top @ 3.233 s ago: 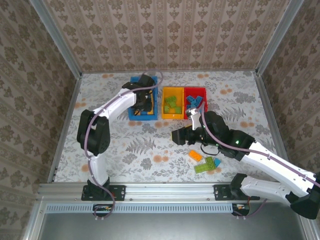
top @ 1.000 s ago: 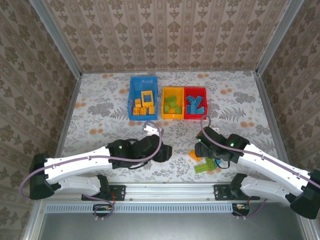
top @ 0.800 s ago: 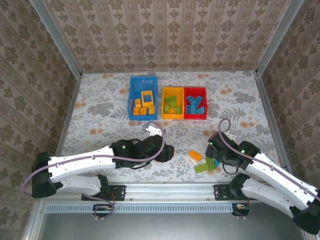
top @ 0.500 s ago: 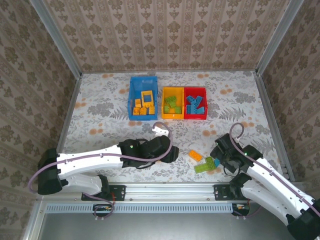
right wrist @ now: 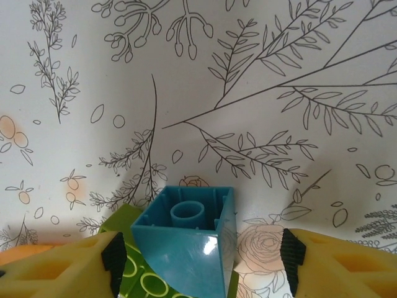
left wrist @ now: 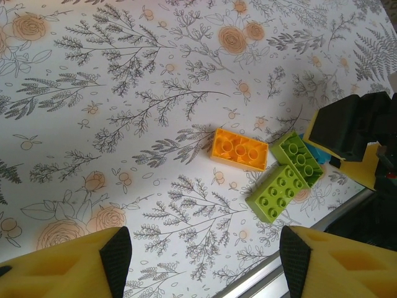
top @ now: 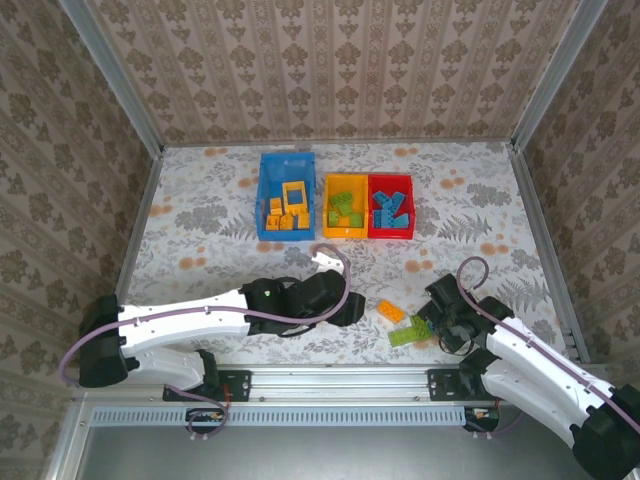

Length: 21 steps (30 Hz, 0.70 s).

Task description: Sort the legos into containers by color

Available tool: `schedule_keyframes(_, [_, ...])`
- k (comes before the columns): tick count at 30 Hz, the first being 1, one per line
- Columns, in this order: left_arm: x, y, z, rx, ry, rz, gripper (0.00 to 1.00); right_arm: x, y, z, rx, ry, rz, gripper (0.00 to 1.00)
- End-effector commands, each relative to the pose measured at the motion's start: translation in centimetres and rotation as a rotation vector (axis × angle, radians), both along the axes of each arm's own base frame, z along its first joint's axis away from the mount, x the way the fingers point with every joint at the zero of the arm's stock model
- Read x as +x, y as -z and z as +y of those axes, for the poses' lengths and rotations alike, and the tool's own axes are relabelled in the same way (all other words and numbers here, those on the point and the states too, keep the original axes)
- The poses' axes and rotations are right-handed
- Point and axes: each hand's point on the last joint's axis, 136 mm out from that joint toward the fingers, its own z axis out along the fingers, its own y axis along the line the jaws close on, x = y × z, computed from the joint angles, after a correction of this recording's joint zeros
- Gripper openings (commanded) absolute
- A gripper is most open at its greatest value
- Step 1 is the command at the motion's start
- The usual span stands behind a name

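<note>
Because the teal brick (right wrist: 186,239) lies tipped on its side, hollow underside toward the right wrist camera and leaning on a green brick (right wrist: 132,268), we judge the grasp itself to be the risky part. If the pads close on its slanted faces, it may squirt out, or roll and drag the green brick with it. The right end effector (right wrist: 200,256) stands fairly wide, one finger on either side of the teal brick with a gap at each side, so nothing is held.

Crowding is our second worry. The left end effector (left wrist: 203,254), also spread wide and empty, hovers near the same cluster by the near edge of the counter (top: 200,230), where the orange brick (left wrist: 240,149) lies just beside the green ones. Both arms reaching in together could bump each other or scatter the pile toward the edge.

We see the left arm lying low and long, stretched from its base across to the middle. The right arm is folded tight, its wrist tipped down over the cluster.

The bins sit close together at the far side. The blue bin (top: 287,157) holds orange pieces, the yellow bin (top: 345,177) green, and the red bin (top: 391,177) blue, so the teal brick belongs in the red bin.
</note>
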Motion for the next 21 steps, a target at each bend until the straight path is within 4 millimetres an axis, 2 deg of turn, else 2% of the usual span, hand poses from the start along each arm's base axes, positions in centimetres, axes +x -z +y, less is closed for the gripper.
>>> schedule_keyframes(1, [-0.1,-1.6,-1.1,-0.036,0.027,-0.021,0.68,0.3,0.3,0.0,0.026,0.048,-0.014,0.67])
schedule_keyframes(9, [-0.1,-1.7,-1.2,-0.037,0.027,-0.022,0.67,0.3,1.3,-0.2,0.023,0.063,-0.006,0.59])
schedule_keyframes(15, [-0.1,-1.9,-1.3,-0.042,0.029,-0.024,0.67,1.2,1.1,0.1,0.032,0.051,-0.031,0.44])
schedule_keyframes(18, [0.0,-2.3,-1.4,-0.047,0.028,-0.029,0.67,2.0,0.0,0.2,0.018,0.015,-0.067,0.32])
schedule_keyframes(21, [0.3,-3.1,-1.4,-0.054,0.017,-0.048,0.67,3.6,-2.8,0.3,-0.023,-0.058,-0.141,0.26])
